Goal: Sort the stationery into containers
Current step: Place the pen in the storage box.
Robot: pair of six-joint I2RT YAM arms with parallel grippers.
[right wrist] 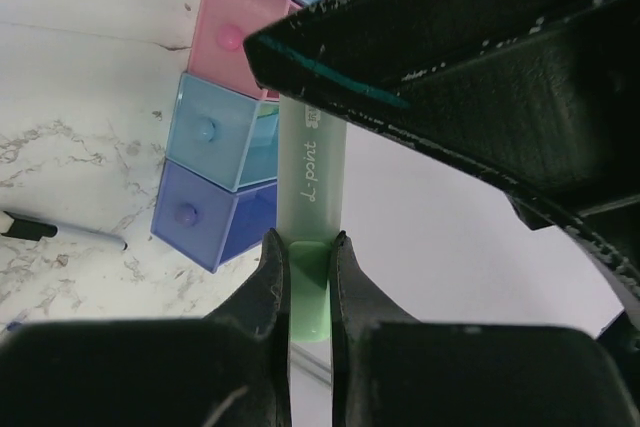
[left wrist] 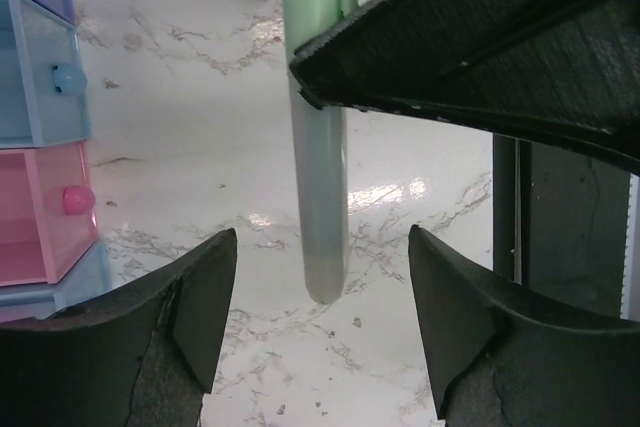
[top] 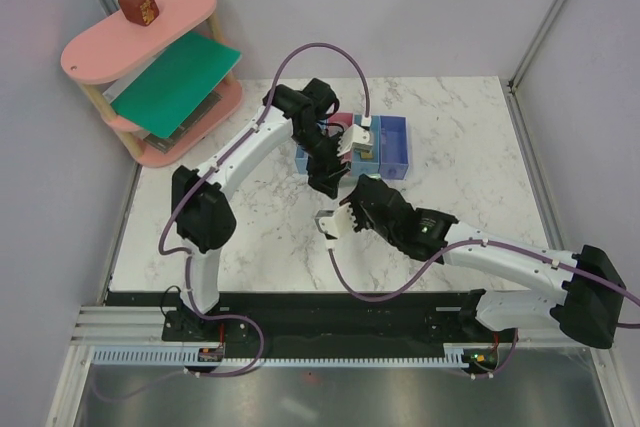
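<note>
Clamping mint pen [right wrist: 312, 167], right gripper [right wrist: 305, 249] pinched tight, left gripper [left wrist: 320, 245] spread wide, holding nothing.

This looks like a robotics lab test cell. Plain pale panel walls [top: 400, 7] on aluminium frame posts [top: 545, 17] enclose a white marble-patterned tabletop [top: 470, 157]. Two white-and-black robot arms [top: 245, 147] are bolted to a black base rail [top: 330, 312] at the near edge.

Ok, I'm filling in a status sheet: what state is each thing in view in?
left gripper: open, fingers either side of the marker's free end, not gripping.
right gripper: shut on the mint marker.
mint marker: clamped at one end by the right gripper.
black-capped pen: lying flat on the table, untouched.
containers: four side by side in a touching row; contents unclear.
</note>
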